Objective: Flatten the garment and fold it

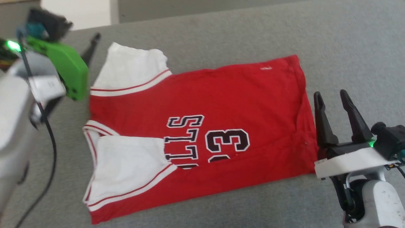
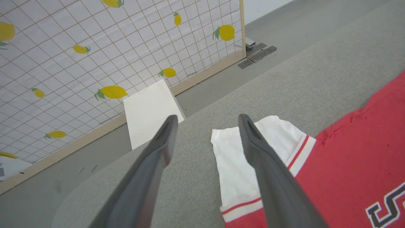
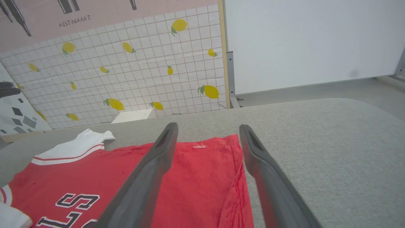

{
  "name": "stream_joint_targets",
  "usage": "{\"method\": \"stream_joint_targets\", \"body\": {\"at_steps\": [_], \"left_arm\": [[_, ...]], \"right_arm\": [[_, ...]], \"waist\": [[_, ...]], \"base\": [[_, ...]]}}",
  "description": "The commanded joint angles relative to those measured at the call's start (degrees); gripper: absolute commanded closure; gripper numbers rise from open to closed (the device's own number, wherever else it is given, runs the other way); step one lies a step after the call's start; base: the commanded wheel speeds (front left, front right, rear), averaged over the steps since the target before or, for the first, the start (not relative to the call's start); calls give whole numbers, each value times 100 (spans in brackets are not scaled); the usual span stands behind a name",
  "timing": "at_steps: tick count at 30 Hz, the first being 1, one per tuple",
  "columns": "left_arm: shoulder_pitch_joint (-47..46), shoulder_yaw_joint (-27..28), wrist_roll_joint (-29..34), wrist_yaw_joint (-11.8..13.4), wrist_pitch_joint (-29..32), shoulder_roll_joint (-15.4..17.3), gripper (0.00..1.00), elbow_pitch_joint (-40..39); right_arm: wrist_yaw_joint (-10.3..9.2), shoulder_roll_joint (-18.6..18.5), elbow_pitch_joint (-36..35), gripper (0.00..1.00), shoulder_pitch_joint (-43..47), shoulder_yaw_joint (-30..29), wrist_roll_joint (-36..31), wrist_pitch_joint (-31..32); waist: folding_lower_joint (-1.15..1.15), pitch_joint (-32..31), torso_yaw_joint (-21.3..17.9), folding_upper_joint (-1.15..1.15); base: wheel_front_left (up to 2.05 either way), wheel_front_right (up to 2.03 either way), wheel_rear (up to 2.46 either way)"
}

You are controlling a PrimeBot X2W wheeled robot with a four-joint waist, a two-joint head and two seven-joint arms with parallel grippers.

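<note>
Two-ended standoff, seemingly midway through folding: flanking the garment (image 1: 202, 104), flat on grey surface (image 1: 221, 38), left gripper (image 2: 205, 120) beside far sleeve (image 1: 133, 66), right gripper (image 1: 331, 95) at right hem, both wide, empty. Next, probably: pinching far edge, folding nearward.

The garment (image 1: 227, 101) was matt red cloth with a faintly nubbly knit. Its sleeves (image 1: 133, 66) were plain white cloth, and its black lettering (image 1: 183, 136) was a smoother, flat print. Under the garment, the tabletop (image 1: 348, 47) wore coarse grey woven fabric, dull and slightly rough. At the garment's hem, the right gripper (image 1: 331, 94) had dark matt fingers above a smooth white shell (image 1: 348, 163). Beside one sleeve, a green cover (image 1: 68, 69) looked like smooth plastic. Beyond the garment, a lemon-print screen (image 2: 95, 47) was creased, matt sheet in a pale wooden frame (image 2: 205, 74).
</note>
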Motion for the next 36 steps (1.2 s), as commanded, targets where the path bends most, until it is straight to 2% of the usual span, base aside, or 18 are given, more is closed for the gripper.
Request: {"method": "stream_joint_targets", "body": {"at_steps": [1, 7, 10, 13, 20, 24, 27, 28, 29, 36], "left_arm": [[-298, -9, -61, -75, 210, 83, 0, 157], [-1128, -9, -727, -252, 1564, 202, 0, 971], [-1409, 33, -1083, -266, 2240, 202, 0, 1321], [-1618, 23, -1183, -230, 2737, 269, 0, 1552], [-1806, 61, -1236, -23, 3174, 416, 0, 1892], [-1813, -93, -1049, -9, 3322, 582, 0, 1966], [-1749, -118, -1154, -26, 3523, 574, 0, 2005], [-1742, -134, -1170, -46, 3553, 578, 11, 1990], [-1721, -151, -1265, -114, 3574, 551, 100, 1928], [-1691, -257, -1023, -241, 2402, 446, 100, 1605]], "right_arm": [[-9, 28, 56, 0, -118, 58, 44, -80], [-9, 51, 235, 0, -314, 305, 173, -291], [-9, 53, 294, 0, -372, 397, 303, -391], [-9, 54, 354, 0, -417, 505, 400, -470], [-9, 55, 481, 0, -457, 654, 665, -649], [-9, 55, 553, 0, -470, 712, 717, -719], [-9, 55, 590, 0, -477, 729, 731, -753], [-9, 55, 599, 0, -477, 725, 731, -760], [-9, 55, 641, 0, -486, 692, 713, -778], [-9, 55, 656, 0, -508, 490, 580, -676]], "waist": [[0, 615, -612, 0], [0, 971, -967, 0], [0, 1114, -1095, 0], [0, 1226, -1212, 0], [0, 1425, -1399, 0], [0, 1494, -1436, 0], [0, 1515, -1438, 0], [0, 1521, -1434, 0], [0, 1534, -1397, 0], [0, 1264, -1105, 0]], "base": [[0, 0, 0], [0, 0, 0], [0, 0, 0], [0, 0, 0], [0, 0, 0], [0, 0, 0], [0, 0, 0], [0, 0, 0], [0, 0, 0], [0, 0, 0]]}}
